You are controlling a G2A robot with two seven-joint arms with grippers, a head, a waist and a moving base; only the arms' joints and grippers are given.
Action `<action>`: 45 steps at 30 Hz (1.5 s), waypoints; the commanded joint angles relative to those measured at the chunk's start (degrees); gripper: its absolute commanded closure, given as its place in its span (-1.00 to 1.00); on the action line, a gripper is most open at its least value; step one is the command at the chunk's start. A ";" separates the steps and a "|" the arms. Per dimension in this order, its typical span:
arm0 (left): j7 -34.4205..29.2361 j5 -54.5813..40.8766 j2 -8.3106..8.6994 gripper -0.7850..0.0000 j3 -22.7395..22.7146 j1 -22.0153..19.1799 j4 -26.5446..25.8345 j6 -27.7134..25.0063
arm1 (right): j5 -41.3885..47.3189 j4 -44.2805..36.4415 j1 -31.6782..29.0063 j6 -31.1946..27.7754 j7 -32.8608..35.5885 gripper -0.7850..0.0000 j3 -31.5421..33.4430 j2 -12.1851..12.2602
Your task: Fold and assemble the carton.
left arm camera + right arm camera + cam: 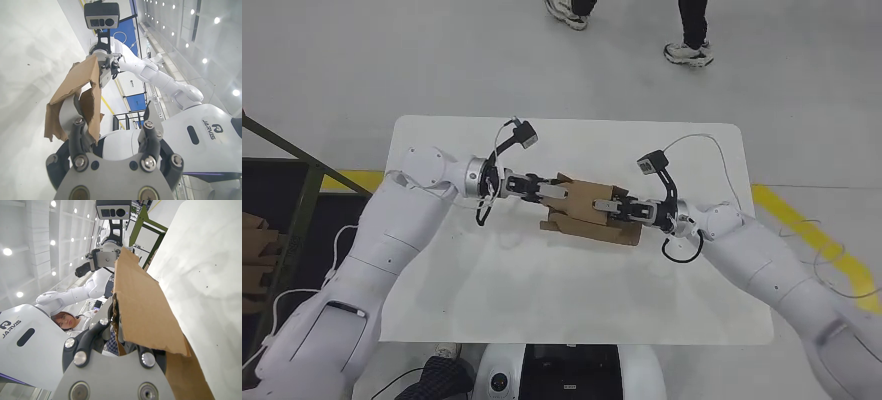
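A brown cardboard carton (587, 207), partly folded with loose flaps, is held over the middle of the white table (492, 290) between both arms. My left gripper (540, 190) meets it from the left. In the left wrist view that gripper (110, 105) is open: one finger (65, 111) lies inside the carton (75, 81) against a flap, and the other stands free in the air. My right gripper (610, 208) meets the carton from the right. Seen from its own wrist, it (121, 315) is shut on a panel edge of the carton (141, 306), with one finger hidden under the cardboard.
A dark green rack (282, 150) with stacked cardboard (254, 245) stands left of the table. The table's front half and both far corners are bare. Cables loop off both wrists near the carton.
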 commanded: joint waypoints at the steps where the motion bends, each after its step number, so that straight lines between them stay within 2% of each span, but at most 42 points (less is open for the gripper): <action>1: -0.13 -0.40 0.17 -1.00 -0.62 0.43 -0.90 0.00 | 0.13 0.26 -0.07 0.12 0.12 1.00 0.14 -0.13; 7: -1.03 -4.61 0.70 -1.00 -3.33 2.13 -4.57 -0.08 | 0.49 1.14 -0.32 0.84 0.85 1.00 0.66 -0.60; 12: -1.90 -6.49 0.77 -1.00 -3.76 2.92 -6.02 0.93 | 0.19 1.63 -0.43 1.18 1.19 1.00 1.20 -0.99; 22: -2.01 -7.75 -0.43 -1.00 -0.26 1.32 -5.55 1.56 | -1.02 2.12 -0.87 1.08 1.08 1.00 1.94 -1.69; 34: -0.35 -3.09 -1.66 -1.00 3.36 -0.77 -4.62 0.50 | -2.90 1.15 -1.33 0.32 0.32 1.00 2.36 -1.88; 40: 1.30 -1.66 -1.78 -1.00 3.36 -0.57 -4.62 0.17 | -3.01 0.77 -1.49 0.10 0.11 1.00 2.48 -1.82; 45: 1.65 -2.94 -1.38 -1.00 1.14 0.24 -4.39 -0.64 | -2.99 0.48 -1.68 -0.32 -0.32 1.00 2.84 -1.48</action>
